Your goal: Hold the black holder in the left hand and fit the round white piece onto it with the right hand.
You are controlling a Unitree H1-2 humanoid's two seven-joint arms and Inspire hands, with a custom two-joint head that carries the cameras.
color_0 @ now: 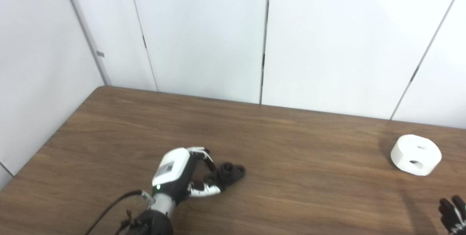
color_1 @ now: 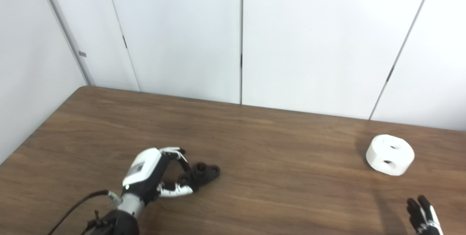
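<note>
black holder (color_0: pixel 228 172) is held just above the table (color_0: pixel 291 191), left of centre and toward the near edge, small dark part with what look like rounded bosses on top; detail is too dark to read. left hand (color_0: pixel 182 173) is on it from the left: fingers (color_0: pixel 202 153) curled over the far side, thumb (color_0: pixel 205 190) under the near side, both tips touching the holder's left end. Fingers wrapped around it, so it reads as a grasp, and the holder appears to be lifted slightly off the wood. White back of the hand faces up, forearm and a black cable (color_0: pixel 109 207) enter from the bottom edge. round white piece (color_0: pixel 415 154) is far off on the right side of the table, well apart from the holder, nearer the back wall; squat cylinder tilted toward the camera, two round holes showing in its face, shadow on its left. right hand (color_1: pixel 422 216) is at the bottom right corner, only dark fingertips in view, spread apart and pointing up, holding nothing, near side of the white piece and not touching it. Behind the table: plain white wall panels (color_0: pixel 204 34) with vertical seams.
</note>
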